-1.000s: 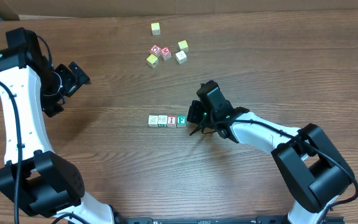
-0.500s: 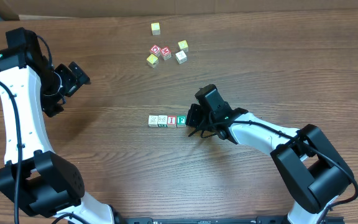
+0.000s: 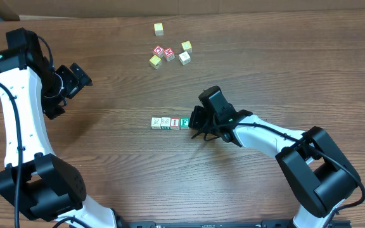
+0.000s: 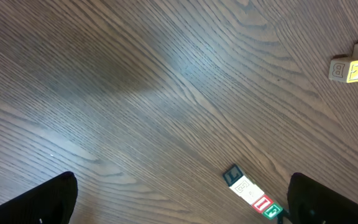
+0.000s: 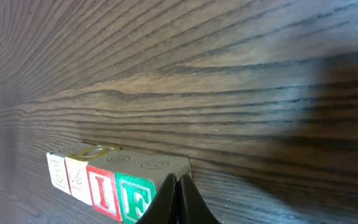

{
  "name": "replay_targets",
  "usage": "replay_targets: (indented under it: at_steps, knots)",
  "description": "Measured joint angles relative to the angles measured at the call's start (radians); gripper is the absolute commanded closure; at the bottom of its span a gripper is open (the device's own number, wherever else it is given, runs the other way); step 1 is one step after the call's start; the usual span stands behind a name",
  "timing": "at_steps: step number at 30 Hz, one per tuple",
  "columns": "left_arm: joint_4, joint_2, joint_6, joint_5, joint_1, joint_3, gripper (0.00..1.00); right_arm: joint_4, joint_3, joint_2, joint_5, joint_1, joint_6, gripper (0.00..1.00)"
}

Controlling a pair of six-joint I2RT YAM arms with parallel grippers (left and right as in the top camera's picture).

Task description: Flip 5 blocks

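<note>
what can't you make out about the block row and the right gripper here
- Overhead: print on the two pale blocks at the row's left end is too small to read.
- Overhead: the right gripper covers its own contact with the green E block.
- Right wrist: the frame's bottom edge cuts the row's front faces; the shut fingertips hide part of the E block.

One block (image 5: 103, 190) reads red "I"; its neighbour (image 5: 135, 198) green "E".
</note>
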Motion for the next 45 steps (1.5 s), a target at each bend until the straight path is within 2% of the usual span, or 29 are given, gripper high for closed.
replay_targets:
  at_steps: [28, 45]
  knots:
    - [0.0, 0.0, 0.0, 0.0, 0.0, 0.0, 0.0, 0.052, 0.0, 0.0, 0.042, 0.011, 0.0, 0.96]
    - [0.0, 0.0, 0.0, 0.0, 0.0, 0.0, 0.0, 0.016, 0.0, 0.0, 0.044, 0.017, -0.003, 0.96]
